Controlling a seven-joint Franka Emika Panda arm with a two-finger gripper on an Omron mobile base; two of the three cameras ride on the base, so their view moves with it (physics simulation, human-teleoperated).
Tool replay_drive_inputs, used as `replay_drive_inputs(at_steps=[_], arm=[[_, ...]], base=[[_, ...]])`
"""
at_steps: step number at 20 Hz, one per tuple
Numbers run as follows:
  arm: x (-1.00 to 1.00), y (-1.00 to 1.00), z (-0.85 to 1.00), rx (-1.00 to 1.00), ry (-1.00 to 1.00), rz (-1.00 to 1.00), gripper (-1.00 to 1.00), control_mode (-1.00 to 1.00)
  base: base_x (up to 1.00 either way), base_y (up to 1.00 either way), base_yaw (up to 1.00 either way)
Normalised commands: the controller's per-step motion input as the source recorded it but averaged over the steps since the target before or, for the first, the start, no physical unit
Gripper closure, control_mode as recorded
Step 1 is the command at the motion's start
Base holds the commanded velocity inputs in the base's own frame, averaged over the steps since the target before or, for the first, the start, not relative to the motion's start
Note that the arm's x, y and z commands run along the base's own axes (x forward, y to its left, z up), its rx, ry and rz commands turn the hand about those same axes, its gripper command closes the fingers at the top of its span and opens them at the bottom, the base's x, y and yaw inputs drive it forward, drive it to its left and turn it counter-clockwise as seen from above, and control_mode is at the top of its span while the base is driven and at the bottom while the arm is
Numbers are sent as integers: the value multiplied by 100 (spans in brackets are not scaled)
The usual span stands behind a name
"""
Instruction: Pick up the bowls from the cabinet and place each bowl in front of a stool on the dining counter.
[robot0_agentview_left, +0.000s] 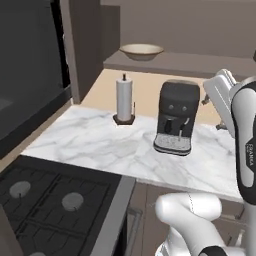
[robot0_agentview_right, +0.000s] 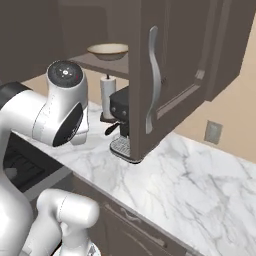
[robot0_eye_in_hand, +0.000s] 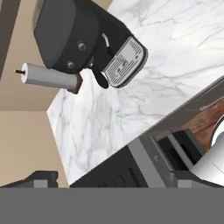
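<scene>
A cream ceramic bowl (robot0_agentview_left: 141, 51) with a tan rim is seen resting upright on the open shelf of the dark brown cabinet (robot0_agentview_left: 175, 62), well above the marble surface (robot0_agentview_left: 100, 145) and still untouched; in the right base view the same bowl is glimpsed just left of the cabinet's swung-open door (robot0_agentview_right: 160, 75). No second bowl can be made out from these angles. The bowl is judged to be stiff, moderately heavy and breakable, with a glazed, likely slippery wall, so a pinch across the near rim, one finger inside and one outside, is thought the surest hold, with the bowl kept level as it is drawn off the shelf. Below it, a paper towel roll (robot0_agentview_left: 124, 99) on its dark stand and a black coffee machine (robot0_agentview_left: 175, 117) are shown standing near each other on the surface, both in the likely path of a careless descent. The arm is pictured folded high, its elbow raised at the left of the right base view and its wrist turned so that the hand camera looks down obliquely over the coffee machine and the stove edge. The fingers (robot0_eye_in_hand: 112, 180) are held fully spread and empty, their dark tips barely showing at the bottom of the hand view, well apart from the bowl.
</scene>
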Motion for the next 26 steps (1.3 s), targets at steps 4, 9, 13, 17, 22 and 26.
replay_drive_inputs(at_steps=[4, 9, 13, 17, 22, 26], arm=[[0, 0, 0, 0, 0, 0, -100, 100], [0, 0, 0, 0, 0, 0, -100, 100], [0, 0, 0, 0, 0, 0, -100, 100], [0, 0, 0, 0, 0, 0, -100, 100], [0, 0, 0, 0, 0, 0, -100, 100], [0, 0, 0, 0, 0, 0, -100, 100]], base=[[20, 58, -34], [1, 70, -30], [13, 73, -28], [47, 75, -29], [61, 83, -24], [68, 82, -22]])
